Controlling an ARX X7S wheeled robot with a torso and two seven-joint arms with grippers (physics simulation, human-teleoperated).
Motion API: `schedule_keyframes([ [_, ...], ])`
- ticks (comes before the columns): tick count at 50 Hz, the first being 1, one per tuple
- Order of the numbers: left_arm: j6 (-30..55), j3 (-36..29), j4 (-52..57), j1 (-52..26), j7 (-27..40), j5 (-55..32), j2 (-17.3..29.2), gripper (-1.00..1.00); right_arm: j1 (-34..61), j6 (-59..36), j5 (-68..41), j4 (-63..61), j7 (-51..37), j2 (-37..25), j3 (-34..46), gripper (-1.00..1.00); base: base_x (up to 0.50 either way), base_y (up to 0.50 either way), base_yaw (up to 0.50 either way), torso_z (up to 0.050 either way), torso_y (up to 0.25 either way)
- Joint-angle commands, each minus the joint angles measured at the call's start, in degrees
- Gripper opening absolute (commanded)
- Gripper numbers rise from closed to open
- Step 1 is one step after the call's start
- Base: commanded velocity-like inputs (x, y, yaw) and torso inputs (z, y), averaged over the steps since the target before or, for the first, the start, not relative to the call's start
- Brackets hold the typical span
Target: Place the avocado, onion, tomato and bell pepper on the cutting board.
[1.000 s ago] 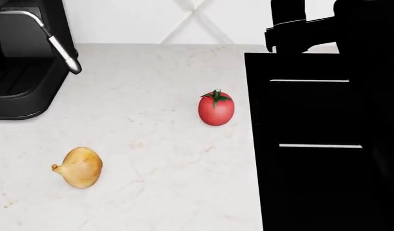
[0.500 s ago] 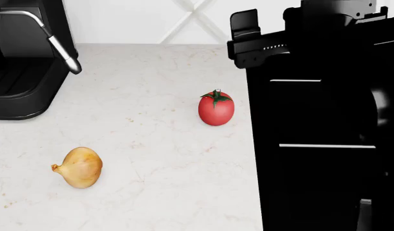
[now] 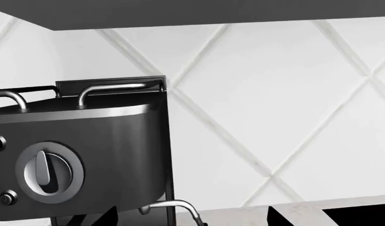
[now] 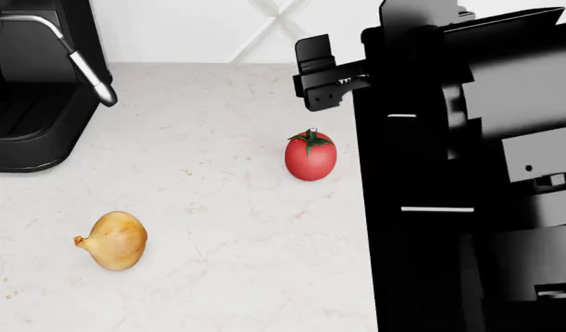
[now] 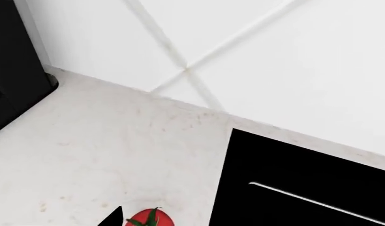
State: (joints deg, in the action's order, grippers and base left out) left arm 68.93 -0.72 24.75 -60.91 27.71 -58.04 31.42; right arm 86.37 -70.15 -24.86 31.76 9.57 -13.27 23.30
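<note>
The red tomato (image 4: 311, 155) with its green stem stands on the pale counter beside a black surface. The golden onion (image 4: 115, 240) lies at the front left, tip pointing left. My right gripper (image 4: 318, 76) hangs open above and just behind the tomato. In the right wrist view the tomato (image 5: 148, 220) shows beside one dark fingertip (image 5: 114, 218), and the gripper (image 5: 192, 221) holds nothing. My left gripper (image 3: 192, 219) is open and empty, facing the coffee machine; it does not show in the head view. The avocado, bell pepper and cutting board are out of view.
A black coffee machine (image 4: 34, 90) with a steel steam wand (image 4: 84, 69) fills the back left corner; its dial (image 3: 49, 172) shows in the left wrist view. A black cooktop-like surface (image 4: 421, 242) borders the counter on the right. A tiled wall stands behind.
My right arm has swung left over the black surface, bringing its gripper above the tomato. The tomato and the onion have not moved.
</note>
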Motion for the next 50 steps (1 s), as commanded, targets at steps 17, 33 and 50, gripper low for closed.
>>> schedule_keyframes([
  [17,-0.44,-0.33,-0.42,-0.44,0.4,-0.43,0.54,1.0,2.17,15.02,4.26,22.32,5.45,6.3,6.56,1.0,0.0,0.0,0.0,0.0,0.0],
  [33,-1.56,-0.78,-0.56,0.69,0.15,0.02,0.94,1.0,0.01,16.77,4.3,23.83,6.55,7.71,8.06,1.0,0.0,0.0,0.0,0.0,0.0],
  [50,-2.53,-1.37,-0.73,1.45,-0.07,0.42,1.21,1.0,0.83,23.63,6.47,31.75,8.64,10.23,11.26,1.0,0.0,0.0,0.0,0.0,0.0],
])
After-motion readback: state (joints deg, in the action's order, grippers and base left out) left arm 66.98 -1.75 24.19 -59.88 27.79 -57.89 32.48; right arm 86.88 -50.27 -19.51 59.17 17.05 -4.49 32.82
